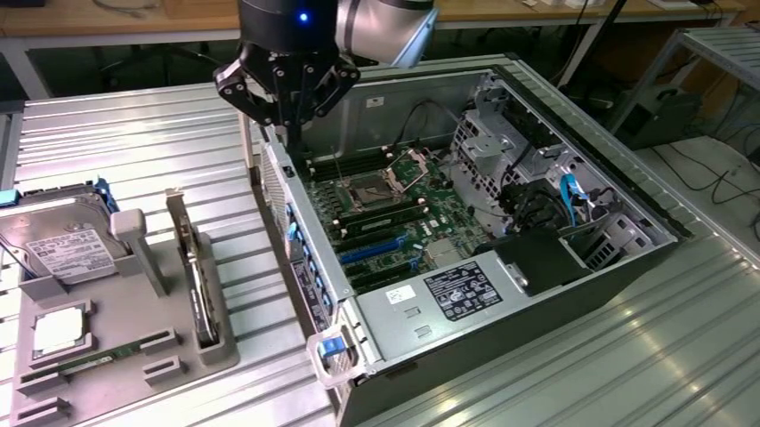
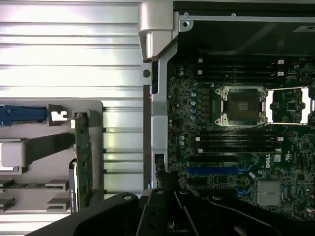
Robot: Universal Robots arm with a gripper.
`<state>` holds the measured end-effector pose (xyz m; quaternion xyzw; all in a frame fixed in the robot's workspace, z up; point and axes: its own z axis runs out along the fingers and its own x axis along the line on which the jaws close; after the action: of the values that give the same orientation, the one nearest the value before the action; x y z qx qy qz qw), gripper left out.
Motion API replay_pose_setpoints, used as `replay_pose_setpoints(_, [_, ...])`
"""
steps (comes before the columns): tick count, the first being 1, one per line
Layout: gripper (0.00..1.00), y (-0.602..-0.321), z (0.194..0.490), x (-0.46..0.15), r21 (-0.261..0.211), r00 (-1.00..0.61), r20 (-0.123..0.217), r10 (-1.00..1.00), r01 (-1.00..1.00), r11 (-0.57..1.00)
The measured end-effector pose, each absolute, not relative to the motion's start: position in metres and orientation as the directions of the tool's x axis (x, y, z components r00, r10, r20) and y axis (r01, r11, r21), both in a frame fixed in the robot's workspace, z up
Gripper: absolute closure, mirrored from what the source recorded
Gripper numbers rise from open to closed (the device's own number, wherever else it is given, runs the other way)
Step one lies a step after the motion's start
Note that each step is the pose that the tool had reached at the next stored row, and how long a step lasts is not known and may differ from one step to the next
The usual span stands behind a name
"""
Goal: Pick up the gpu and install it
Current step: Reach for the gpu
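Closed, empty gripper (image 1: 291,135) above the far end of the left wall of 1 open computer case (image 1: 660,221); gpu (image 1: 198,277) in its tray.

On the bench (image 1: 131,133) sits 1 grey tray (image 1: 142,298) carrying 1 hard drive (image 1: 66,251), 1 processor chip (image 1: 57,331), 1 memory stick (image 1: 89,363) and 1 gpu. The gpu stands on its long edge in a slot along the tray side nearest the case, thin and dark with a silvery strip, nothing above it. A bare strip of bench separates tray from case. Inside the case, the motherboard (image 1: 398,218) shows 1 blue slot (image 1: 374,251), uncovered from above.
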<state>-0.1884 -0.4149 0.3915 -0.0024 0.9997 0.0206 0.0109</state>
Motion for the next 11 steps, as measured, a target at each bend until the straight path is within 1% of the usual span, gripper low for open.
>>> replay_pose_setpoints(4, [0.89, -0.417, 0.392, -0.196, 0.048, -1.0, -0.022, -0.011, -0.012, 0.999])
replay_pose_setpoints(11, [0.89, -0.43, 0.391, -0.203, 0.051, -0.999, -0.022, -0.03, -0.031, 0.998])
